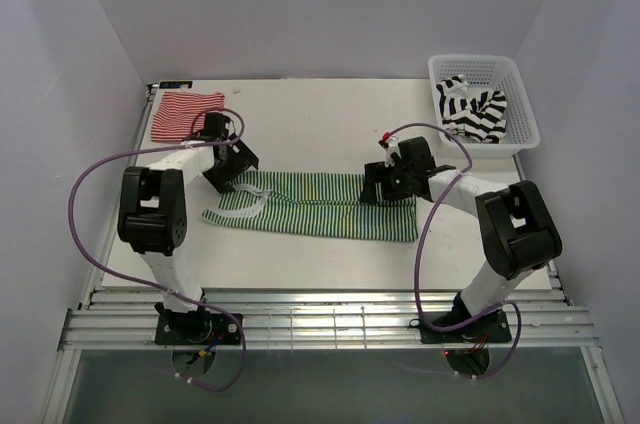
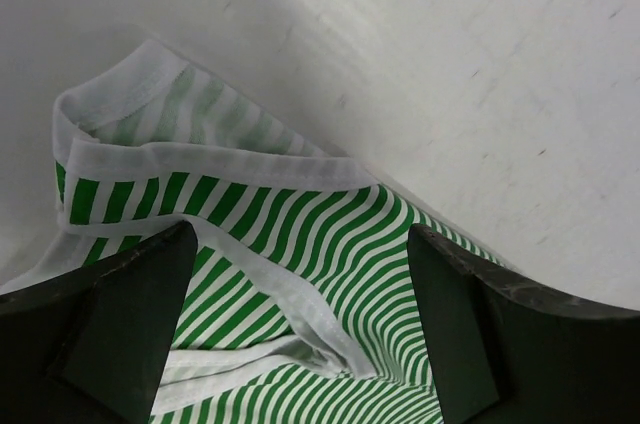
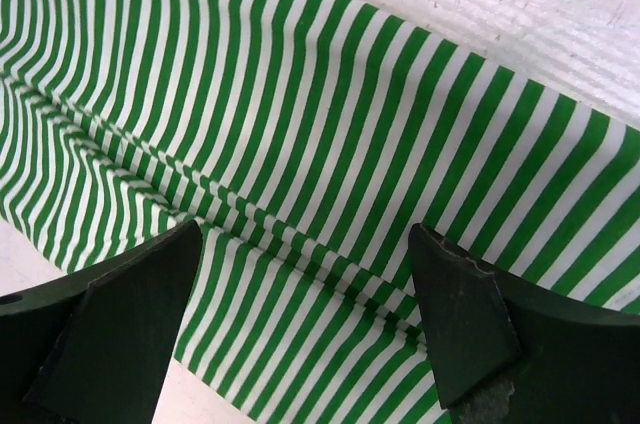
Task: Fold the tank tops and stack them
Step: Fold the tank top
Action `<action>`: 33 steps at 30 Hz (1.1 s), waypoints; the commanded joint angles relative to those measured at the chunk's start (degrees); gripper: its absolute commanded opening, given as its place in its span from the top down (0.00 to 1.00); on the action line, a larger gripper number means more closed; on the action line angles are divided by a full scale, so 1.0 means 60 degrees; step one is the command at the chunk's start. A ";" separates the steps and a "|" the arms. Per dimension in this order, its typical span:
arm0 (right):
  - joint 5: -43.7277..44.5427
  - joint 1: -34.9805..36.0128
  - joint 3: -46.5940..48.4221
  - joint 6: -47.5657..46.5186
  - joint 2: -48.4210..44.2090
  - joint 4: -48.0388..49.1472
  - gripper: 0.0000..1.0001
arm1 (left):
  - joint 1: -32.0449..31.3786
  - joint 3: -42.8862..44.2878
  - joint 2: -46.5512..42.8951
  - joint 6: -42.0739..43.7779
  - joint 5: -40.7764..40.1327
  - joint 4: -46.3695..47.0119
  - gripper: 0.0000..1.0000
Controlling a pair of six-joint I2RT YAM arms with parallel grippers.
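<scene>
A green-and-white striped tank top (image 1: 315, 205) lies folded lengthwise across the middle of the table. My left gripper (image 1: 228, 170) hangs open over its left end, above the white-trimmed straps (image 2: 215, 166), with nothing between the fingers (image 2: 130, 319). Over the right end my right gripper (image 1: 385, 184) is open too, its fingers (image 3: 460, 309) apart above a crease in the striped cloth (image 3: 300, 144). A red-and-white tank top (image 1: 185, 115) lies folded at the back left corner. The black-and-white tank top (image 1: 473, 109) sits crumpled in the basket.
A white lattice basket (image 1: 520, 104) stands at the back right corner. White walls close the table in on three sides. A slatted metal rail (image 1: 320, 319) runs along the near edge by the arm bases.
</scene>
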 commanded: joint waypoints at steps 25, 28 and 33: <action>-0.0855 0.5763 -0.1539 0.3536 -0.1701 0.0130 0.10 | -0.1317 1.1491 0.9496 0.0524 0.2957 0.2419 0.02; -0.0636 0.5778 -0.1246 0.3434 -0.1613 -0.0090 0.10 | -0.1479 1.1698 0.9556 0.0466 0.3044 0.2872 0.02; -0.0050 0.5778 -0.0851 0.3171 -0.2007 -0.0514 0.10 | -0.1465 1.1669 0.9001 0.0290 0.3308 0.3253 0.02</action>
